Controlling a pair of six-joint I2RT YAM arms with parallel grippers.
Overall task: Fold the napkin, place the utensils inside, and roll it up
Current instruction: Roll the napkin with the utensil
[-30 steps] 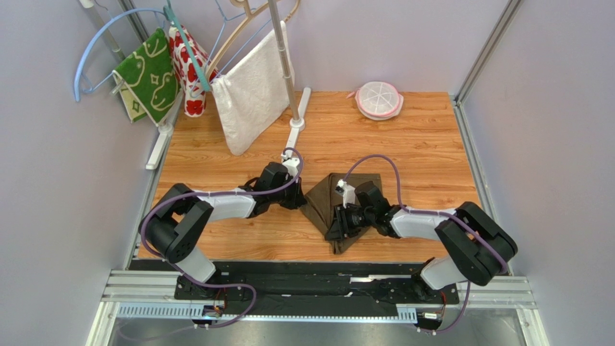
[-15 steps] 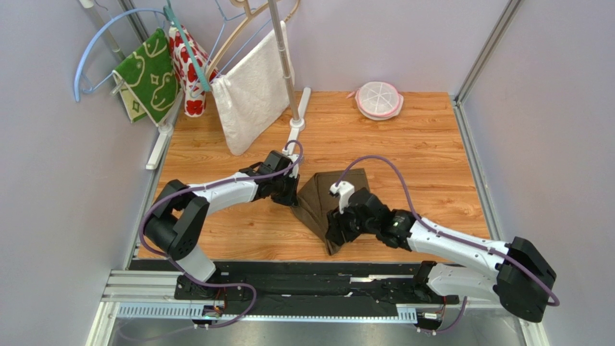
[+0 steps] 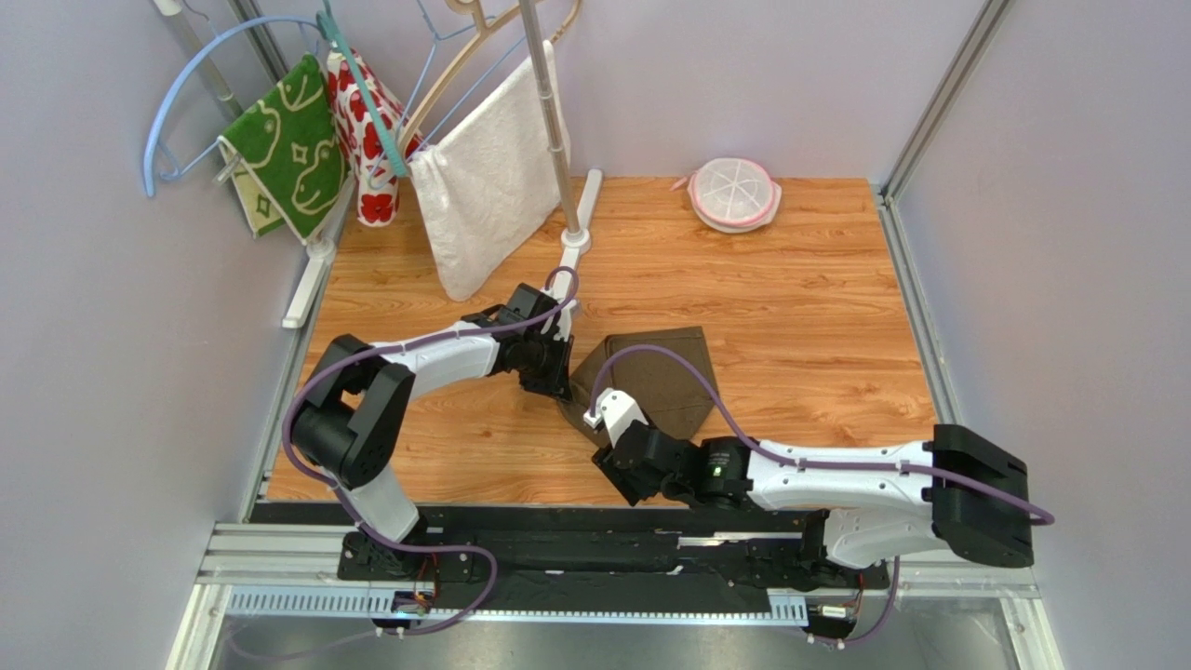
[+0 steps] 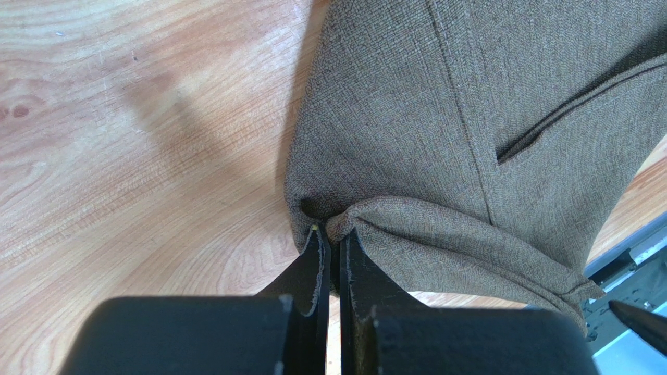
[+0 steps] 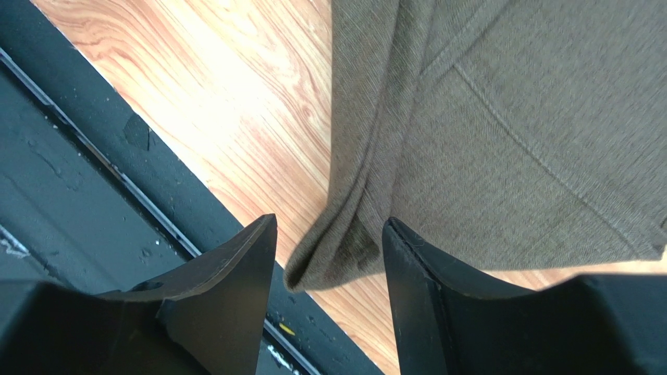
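Top external view: two arms reached from the near rail (image 3: 615,559) over a wooden table (image 3: 825,321).
Near rail: black, running along the table's near edge; also visible in the right wrist view (image 5: 70,180), just beside the cloth's corner.
Right gripper (image 3: 610,450): low over the near edge of the table, at the napkin's near corner.
Right gripper state: in the right wrist view (image 5: 329,223) the jaws stood wide apart, with the hemmed near corner of the cloth lying in the gap, unclamped.
Napkin (image 3: 657,374): dark brown cloth lying mid-table between the two grippers, doubled over, with a stitched hem line showing (image 5: 509,141).
Left gripper (image 3: 559,377): at the napkin's left edge, farther back than the right gripper.
Left gripper state: in the left wrist view (image 4: 332,238) the jaws were closed narrow, pinching a bunched fold of the napkin (image 4: 438,117).
Left fold: cloth puckered at the pinch point, a rolled edge running off to the right.
Far right: round pink dish with white lid (image 3: 734,193) at the back edge.
Far left: rack pole (image 3: 554,126) carrying a white towel (image 3: 489,175), a red-and-white cloth (image 3: 366,140) and a green patterned cloth (image 3: 287,140).
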